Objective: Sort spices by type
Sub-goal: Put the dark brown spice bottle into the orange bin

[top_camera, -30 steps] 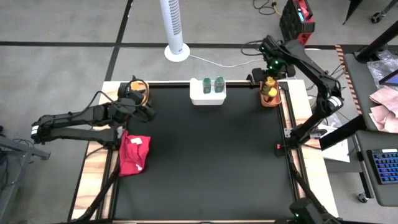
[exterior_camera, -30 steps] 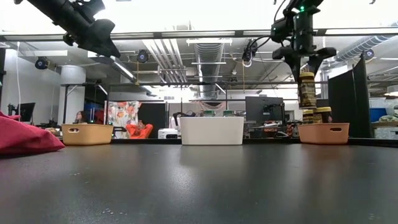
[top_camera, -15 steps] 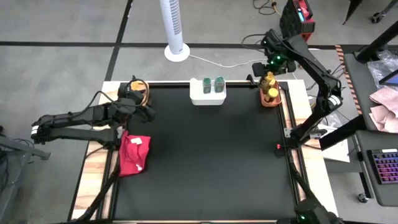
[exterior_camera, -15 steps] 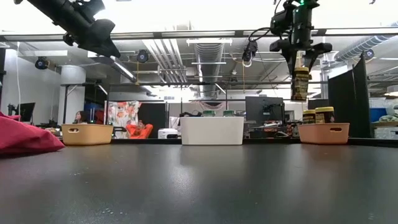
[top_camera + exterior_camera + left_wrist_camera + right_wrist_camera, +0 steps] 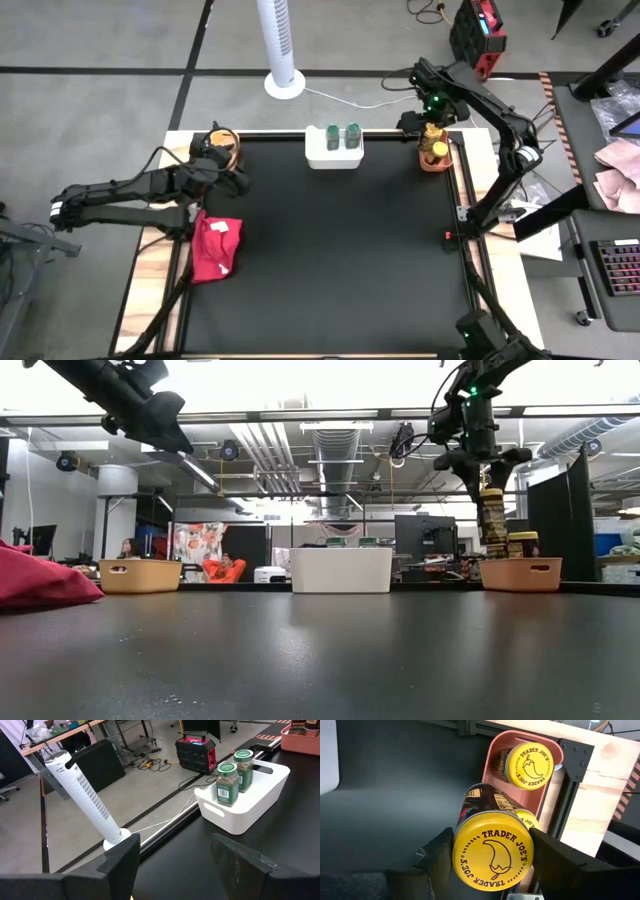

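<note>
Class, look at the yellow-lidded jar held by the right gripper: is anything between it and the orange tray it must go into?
Nothing visible blocks it. The right gripper holds the yellow-lidded jar just above the orange tray. Two more yellow-lidded jars already stand inside, one partly hidden beneath the held jar, so free room may be tight.

A black mat (image 5: pixel 330 250) covers the table, with 3 trays along its far edge — a yellow tray (image 5: pixel 139 575) at the left, a white tray (image 5: pixel 334 155) in the middle and an orange tray (image 5: pixel 521 573) at the right. A crumpled red cloth (image 5: pixel 215 248) lies on the mat's left edge, well apart from the trays. Beyond the table a white tower fan (image 5: pixel 280 45) stands on the grey floor, a black-and-red case (image 5: pixel 195 754) sits near it — and, in the low view, a person in an orange top (image 5: pixel 226 569) is seated in the room behind.
</note>
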Tool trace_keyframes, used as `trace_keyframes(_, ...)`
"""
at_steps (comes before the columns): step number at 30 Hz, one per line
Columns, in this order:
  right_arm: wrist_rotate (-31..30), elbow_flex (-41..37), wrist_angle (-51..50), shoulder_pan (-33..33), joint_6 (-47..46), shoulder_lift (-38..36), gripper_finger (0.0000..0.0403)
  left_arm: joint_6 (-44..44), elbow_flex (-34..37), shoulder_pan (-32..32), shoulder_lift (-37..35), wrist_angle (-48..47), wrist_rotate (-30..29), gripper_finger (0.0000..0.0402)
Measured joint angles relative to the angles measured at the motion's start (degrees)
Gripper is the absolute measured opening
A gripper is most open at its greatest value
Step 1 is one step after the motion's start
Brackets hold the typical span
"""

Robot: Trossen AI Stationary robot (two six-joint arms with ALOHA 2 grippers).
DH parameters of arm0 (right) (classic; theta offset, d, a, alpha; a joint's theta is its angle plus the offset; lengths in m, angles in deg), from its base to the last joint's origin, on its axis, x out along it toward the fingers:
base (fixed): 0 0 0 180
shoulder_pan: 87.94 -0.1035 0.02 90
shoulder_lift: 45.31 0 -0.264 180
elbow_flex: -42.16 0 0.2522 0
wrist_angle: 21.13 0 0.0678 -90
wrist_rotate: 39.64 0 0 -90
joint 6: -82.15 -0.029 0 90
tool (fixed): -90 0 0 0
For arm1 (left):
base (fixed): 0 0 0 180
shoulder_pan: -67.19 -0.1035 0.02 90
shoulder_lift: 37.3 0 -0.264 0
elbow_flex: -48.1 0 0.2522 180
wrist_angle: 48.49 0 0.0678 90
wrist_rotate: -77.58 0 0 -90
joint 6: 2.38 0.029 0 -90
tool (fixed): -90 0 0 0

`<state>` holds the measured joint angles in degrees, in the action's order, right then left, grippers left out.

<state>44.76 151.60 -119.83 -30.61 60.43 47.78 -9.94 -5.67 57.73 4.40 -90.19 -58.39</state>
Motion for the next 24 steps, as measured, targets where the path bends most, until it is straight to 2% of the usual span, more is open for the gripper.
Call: trace_keyframes(24, -2.34, -2.50, 0.34, 0.07, -0.19, -0.03, 0.0216, -0.26, 0.07, 0.02, 0.00, -0.94, 0.00, 0.0226)
